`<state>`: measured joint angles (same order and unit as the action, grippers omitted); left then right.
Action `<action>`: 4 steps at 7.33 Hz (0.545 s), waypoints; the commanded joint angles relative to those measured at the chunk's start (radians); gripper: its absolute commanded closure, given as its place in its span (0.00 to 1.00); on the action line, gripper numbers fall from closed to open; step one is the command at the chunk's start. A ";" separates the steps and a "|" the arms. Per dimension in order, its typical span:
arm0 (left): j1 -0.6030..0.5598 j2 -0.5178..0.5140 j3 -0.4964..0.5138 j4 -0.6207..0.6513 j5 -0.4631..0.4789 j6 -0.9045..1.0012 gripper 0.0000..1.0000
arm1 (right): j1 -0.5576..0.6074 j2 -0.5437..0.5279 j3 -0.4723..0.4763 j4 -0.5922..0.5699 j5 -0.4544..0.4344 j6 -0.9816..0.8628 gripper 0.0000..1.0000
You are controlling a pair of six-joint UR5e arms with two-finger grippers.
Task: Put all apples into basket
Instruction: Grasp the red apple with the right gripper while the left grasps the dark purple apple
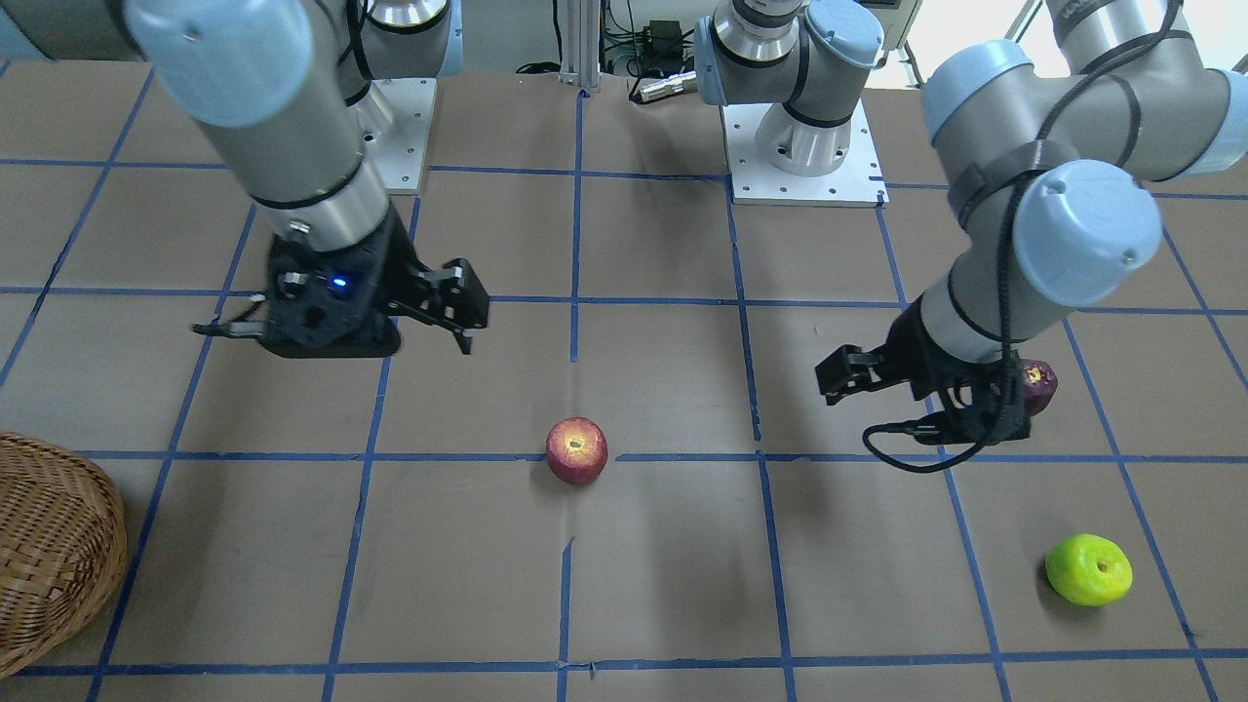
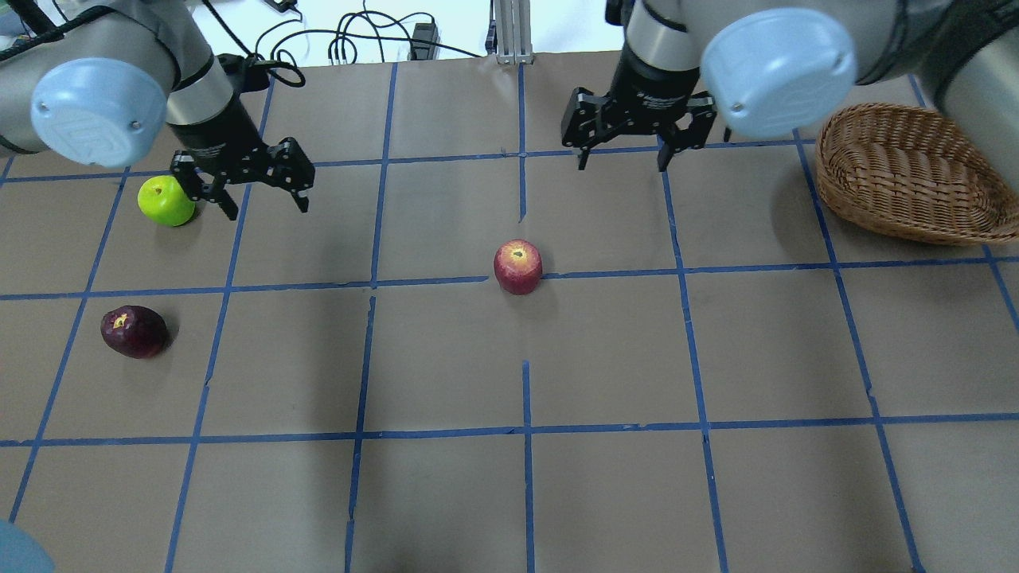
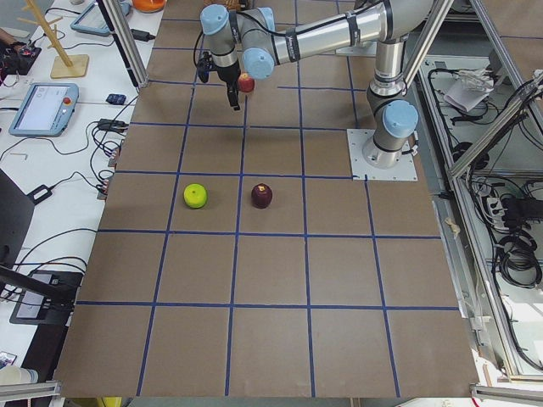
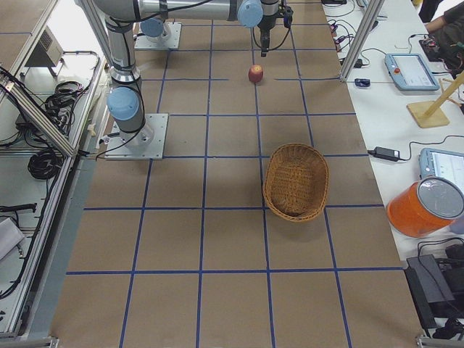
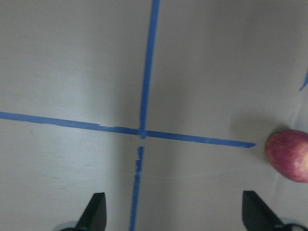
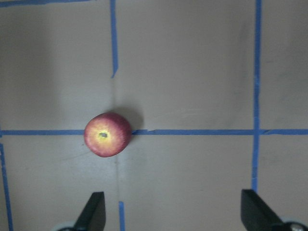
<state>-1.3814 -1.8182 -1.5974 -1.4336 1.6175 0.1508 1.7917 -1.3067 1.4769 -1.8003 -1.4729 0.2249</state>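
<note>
The red apple (image 2: 517, 267) with a yellowish dimple sits on a blue tape line mid-table, also in the front view (image 1: 576, 449). The lime green apple (image 2: 165, 200) and the dark purple apple (image 2: 134, 331) lie on the robot's left side. The wicker basket (image 2: 907, 175) stands at the far right, with nothing showing inside. My left gripper (image 2: 267, 208) is open and empty, just right of the green apple. My right gripper (image 2: 622, 165) is open and empty, above the table beyond the red apple. The right wrist view shows the red apple (image 6: 107, 134) ahead of the open fingers.
The table is brown paper with a blue tape grid. In the front view the purple apple (image 1: 1038, 385) is partly hidden behind my left wrist. The two arm bases (image 1: 804, 146) stand at the table's robot side. The left wrist view catches the red apple (image 5: 288, 154) at its right edge.
</note>
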 commanded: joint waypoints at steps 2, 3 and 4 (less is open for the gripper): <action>0.278 -0.021 -0.120 0.192 0.068 0.431 0.00 | 0.112 0.141 0.038 -0.165 0.003 0.096 0.00; 0.342 -0.035 -0.160 0.258 0.067 0.525 0.00 | 0.112 0.177 0.064 -0.251 0.009 0.105 0.00; 0.379 -0.055 -0.197 0.313 0.065 0.552 0.00 | 0.115 0.232 0.078 -0.330 -0.001 0.131 0.00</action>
<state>-1.0673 -1.8515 -1.7458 -1.1971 1.6832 0.6241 1.9020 -1.1365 1.5322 -2.0340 -1.4682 0.3298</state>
